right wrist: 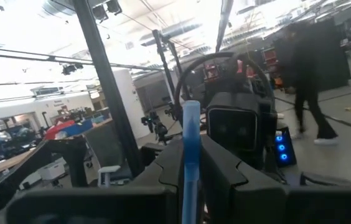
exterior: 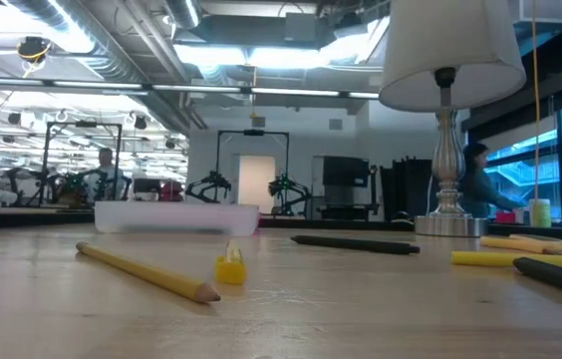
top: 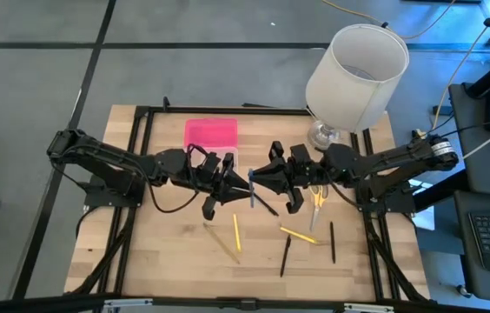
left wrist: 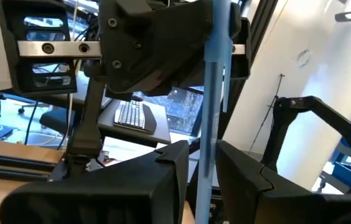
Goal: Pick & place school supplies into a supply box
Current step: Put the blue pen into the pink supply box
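Desk (top: 167,261), wooden, being viewed from above; items listed from the near edge to the far.

Near zone: a yellow pencil (top: 221,242) and a yellow pen (top: 236,232) are lying left of centre; a yellow pen (top: 298,235) and two black pens (top: 285,256) (top: 332,241) are lying right of centre. In the low view the yellow pencil (exterior: 146,271) is lying closest, with a small yellow piece (exterior: 228,267) just beside its tip.

Middle zone: both arms are meeting at the desk's centre, raised above the surface. A blue pen (top: 251,186) is being held upright between them. The left end effector (top: 238,178) is being kept narrowly closed around the blue pen (left wrist: 213,93), which is passing between its fingers (left wrist: 163,180). The right end effector (top: 261,176) is being kept nearly shut on the same pen (right wrist: 191,143), pinched between its fingers (right wrist: 225,180). A further black pen (top: 265,205) is lying slantwise under the right end effector. Yellow-handled scissors (top: 316,200) are lying beneath the right arm.

Far zone: the supply box (top: 211,135), pink-lidded, is sitting behind the left arm near the far edge, well apart from the loose supplies; no supplies can be made out inside it. A white lamp (top: 354,74) is standing at the far right corner.
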`<control>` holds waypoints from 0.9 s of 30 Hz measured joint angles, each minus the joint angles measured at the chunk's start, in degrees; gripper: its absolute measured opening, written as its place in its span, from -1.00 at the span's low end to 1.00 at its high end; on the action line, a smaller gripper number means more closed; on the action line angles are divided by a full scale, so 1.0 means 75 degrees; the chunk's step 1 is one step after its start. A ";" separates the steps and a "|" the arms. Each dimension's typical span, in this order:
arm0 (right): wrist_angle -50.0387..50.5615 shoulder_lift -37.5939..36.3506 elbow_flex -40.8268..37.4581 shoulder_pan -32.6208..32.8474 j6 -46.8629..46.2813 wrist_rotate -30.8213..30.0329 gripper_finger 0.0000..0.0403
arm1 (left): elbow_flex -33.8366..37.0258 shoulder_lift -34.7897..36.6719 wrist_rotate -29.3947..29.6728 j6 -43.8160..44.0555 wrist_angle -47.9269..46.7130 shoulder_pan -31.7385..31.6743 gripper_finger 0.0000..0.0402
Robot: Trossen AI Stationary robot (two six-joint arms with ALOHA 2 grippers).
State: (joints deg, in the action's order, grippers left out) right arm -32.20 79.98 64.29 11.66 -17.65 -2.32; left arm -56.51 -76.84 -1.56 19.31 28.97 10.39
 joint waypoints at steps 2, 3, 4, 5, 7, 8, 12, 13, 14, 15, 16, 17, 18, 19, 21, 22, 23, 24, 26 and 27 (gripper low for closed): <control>0.0002 0.0041 0.0000 0.0000 0.0021 -0.0129 -0.80 | 0.0000 0.0000 0.0003 0.0000 0.0000 0.0000 -0.64; 0.0007 0.0073 0.0000 -0.0003 0.0024 -0.0144 -0.80 | 0.0000 0.0000 0.0003 0.0000 0.0000 0.0000 -0.64; 0.0016 0.0105 0.0000 -0.0003 0.0021 -0.0144 -0.80 | 0.0000 0.0000 0.0003 0.0000 0.0000 0.0000 -0.64; 0.0027 0.0134 0.0000 -0.0003 0.0024 -0.0147 -0.80 | 0.0000 0.0000 0.0003 -0.0023 0.0000 -0.0003 -0.64; 0.0039 0.0147 0.0000 -0.0003 0.0028 -0.0147 -0.80 | 0.0000 0.0000 0.0003 -0.0156 0.0000 0.0000 -0.64; 0.0031 0.0145 0.0000 -0.0003 0.0040 -0.0147 -0.80 | 0.0000 0.0000 0.0003 -0.0231 0.0000 0.0000 -0.65; -0.0022 0.0141 0.0000 -0.0003 0.0181 -0.0147 -0.80 | 0.0000 0.0000 0.0033 -0.0338 -0.0001 0.0000 -0.72; -0.0039 0.0138 0.0000 -0.0003 0.0198 -0.0147 -0.80 | 0.0000 0.0000 0.0073 -0.0344 0.0000 0.0000 -0.75; -0.0045 0.0133 0.0000 -0.0003 0.0215 -0.0147 -0.80 | 0.0000 0.0000 0.0112 -0.0384 0.0000 0.0000 -0.78; -0.0045 0.0129 0.0000 -0.0003 0.0222 -0.0143 -0.80 | 0.0000 0.0000 0.0129 -0.0442 0.0000 0.0000 -0.81; -0.0043 0.0129 0.0000 -0.0003 0.0214 -0.0141 -0.80 | 0.0000 0.0000 0.0141 -0.0510 -0.0005 0.0000 -0.85; -0.0035 0.0129 0.0000 -0.0003 0.0200 -0.0139 -0.80 | 0.0000 0.0000 0.0141 -0.0565 -0.0009 0.0000 -0.88; -0.0033 0.0129 0.0000 -0.0003 0.0235 -0.0105 -0.80 | 0.0000 0.0000 0.0137 -0.0596 -0.0010 0.0000 -0.91; -0.0026 0.0129 0.0000 -0.0003 0.0322 -0.0020 -0.79 | 0.0000 0.0000 0.0140 -0.0597 -0.0013 0.0000 -0.93; 0.0009 0.0129 0.0000 -0.0003 0.0519 0.0138 -0.77 | 0.0000 0.0000 0.0140 -0.0601 -0.0033 0.0000 -0.94; 0.0029 0.0127 0.0000 -0.0006 0.0616 0.0211 -0.74 | 0.0000 -0.0004 0.0131 -0.0613 -0.0035 0.0000 -0.94; 0.0059 0.0124 0.0000 -0.0006 0.0703 0.0314 -0.70 | 0.0000 -0.0006 0.0126 -0.0629 -0.0035 0.0003 -0.92; 0.0104 0.0124 0.0000 -0.0010 0.0801 0.0432 -0.65 | 0.0000 -0.0006 0.0128 -0.0629 -0.0019 0.0008 -0.91; 0.0195 0.0122 0.0000 -0.0009 0.0835 0.0528 -0.53 | 0.0000 -0.0006 0.0119 -0.0629 -0.0005 0.0009 -0.89; 0.0274 0.0096 0.0000 -0.0022 0.0840 0.0545 -0.46 | 0.0000 -0.0006 0.0124 -0.0629 -0.0020 0.0007 -0.88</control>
State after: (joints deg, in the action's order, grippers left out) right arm -30.14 80.70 64.29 11.50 -11.35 1.77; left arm -56.51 -76.88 -0.63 14.59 28.82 10.44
